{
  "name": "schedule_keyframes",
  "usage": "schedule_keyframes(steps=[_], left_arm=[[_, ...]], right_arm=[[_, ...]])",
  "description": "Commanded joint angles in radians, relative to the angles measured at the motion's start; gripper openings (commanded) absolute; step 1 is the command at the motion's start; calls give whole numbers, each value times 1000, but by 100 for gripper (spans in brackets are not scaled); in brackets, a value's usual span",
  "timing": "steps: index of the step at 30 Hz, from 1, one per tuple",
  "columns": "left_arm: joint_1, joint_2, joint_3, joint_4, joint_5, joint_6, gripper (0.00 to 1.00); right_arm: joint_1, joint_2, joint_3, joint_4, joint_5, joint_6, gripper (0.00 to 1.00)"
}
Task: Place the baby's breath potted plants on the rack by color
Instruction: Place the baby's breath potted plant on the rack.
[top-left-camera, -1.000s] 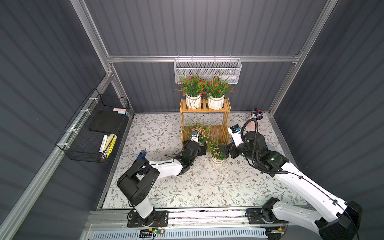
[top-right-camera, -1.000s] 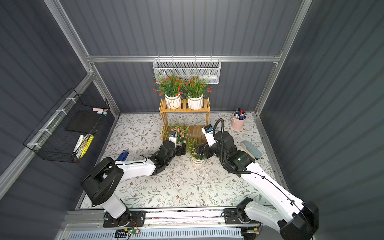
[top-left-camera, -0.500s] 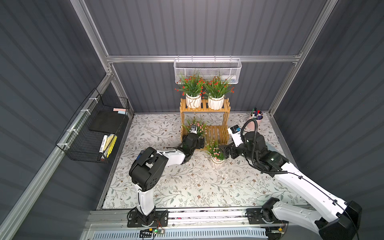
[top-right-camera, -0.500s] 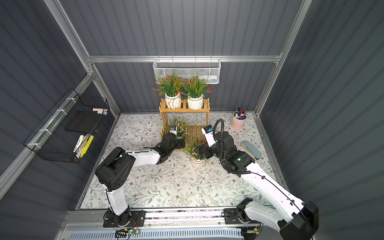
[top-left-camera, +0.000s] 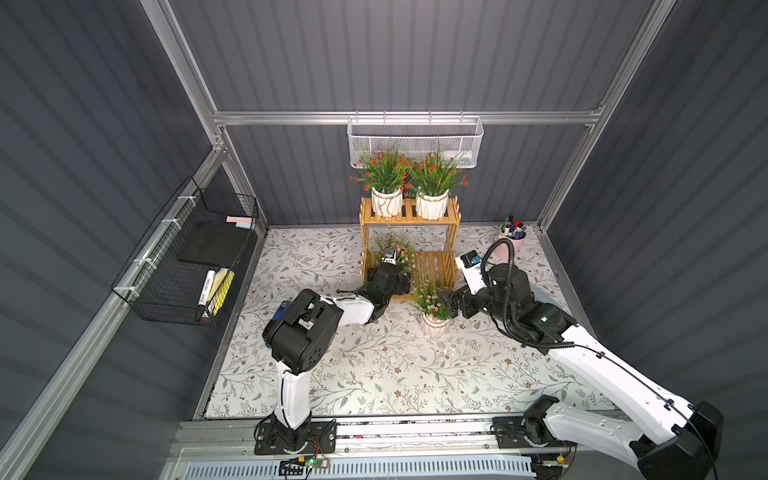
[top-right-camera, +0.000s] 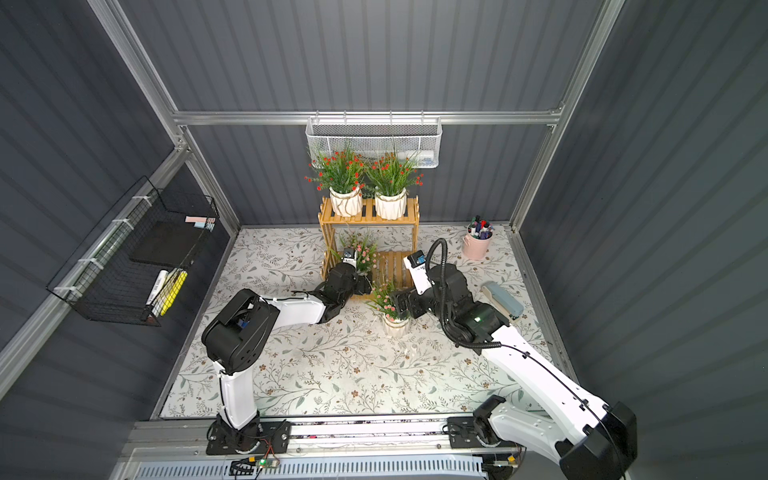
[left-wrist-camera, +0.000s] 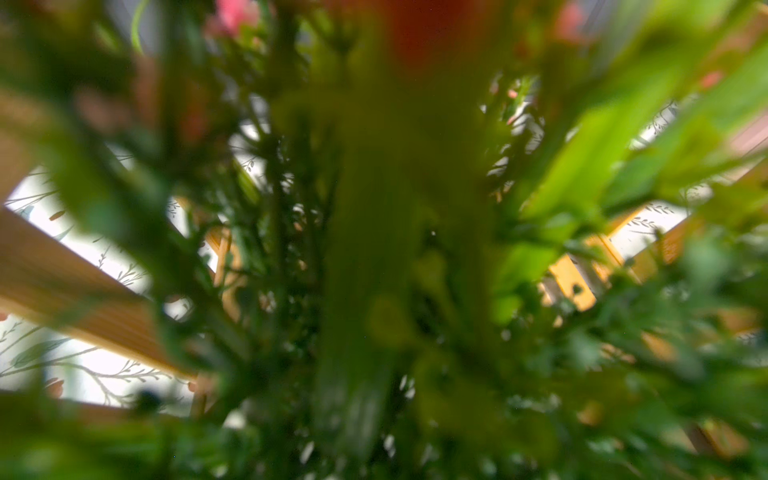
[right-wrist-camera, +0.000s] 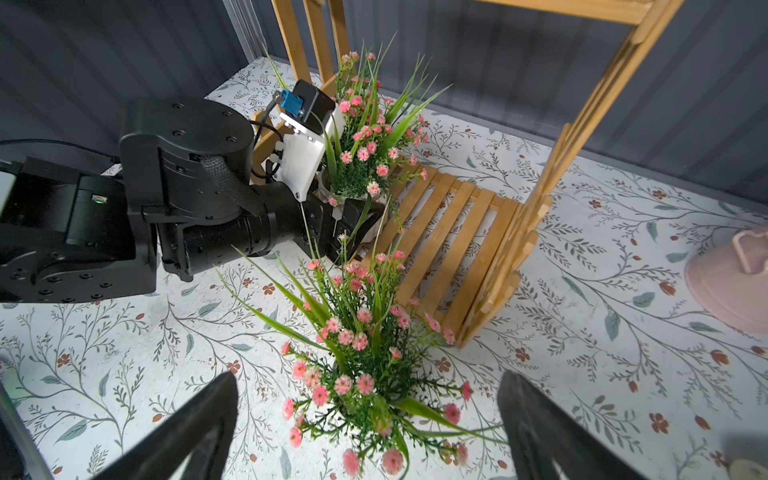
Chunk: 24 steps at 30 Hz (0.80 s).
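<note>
L hand (right-wrist-camera: 356, 218) open, arm outstretched; R hand (right-wrist-camera: 368, 380) spread wide.

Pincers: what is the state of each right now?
Left pincer: open at the pink plant at the rack's lower tier.
Right pincer: open, astride the other pink plant, not gripping.

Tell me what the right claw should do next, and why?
Probably lower a little and close on the pink plant on the mat: the right gripper is open around it, and the rack has room on its lower shelf beside the other pink plant at the left gripper.
</note>
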Motion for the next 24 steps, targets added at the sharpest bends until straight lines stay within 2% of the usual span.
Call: schedule_keyframes(steps=[1,10,17,24], left_arm=[[5,-17,41,13,-32,-20,99],[4,-136,61,-123,-27,-69,99],[2,-256,38,-212,51,-116,99],[-1,-390,27,-352,82,-146,99]], right_arm=[[-5,1,-13,6,-6,-17,99],[-4,-12,-19,4,-17,-14,99],[-4,-47,-37,-1,-17,-6,99],[-3,-82,-69,-36,-53,7,99]])
